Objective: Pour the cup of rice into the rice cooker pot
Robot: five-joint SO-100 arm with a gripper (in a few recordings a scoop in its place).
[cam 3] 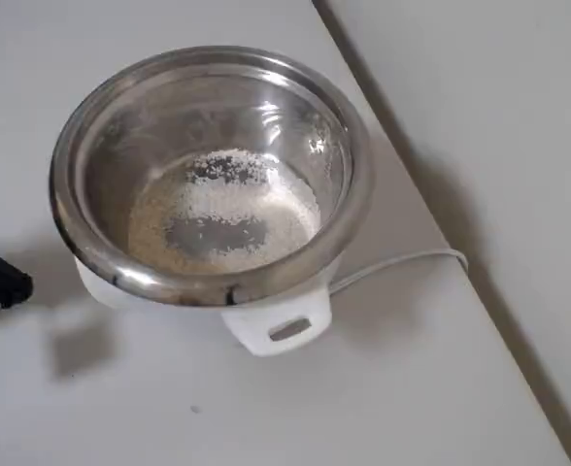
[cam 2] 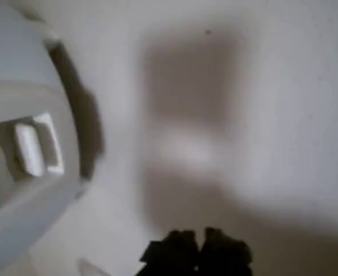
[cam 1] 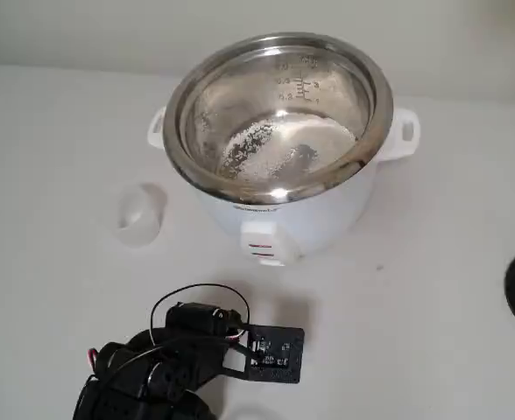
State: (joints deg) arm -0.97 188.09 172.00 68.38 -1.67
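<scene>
Currently the cup stands empty on the bench, left of the rice cooker pot, which holds the rice. Your tool, near side, appears closed, gripping nothing. Retract clear.

The rice cooker pot is sitting inside the cooker body, toward the table's far edge in the fixed view. The rice is lying in the pot. The cup is standing just left of the cooker. The arm is sitting at the near edge.
</scene>
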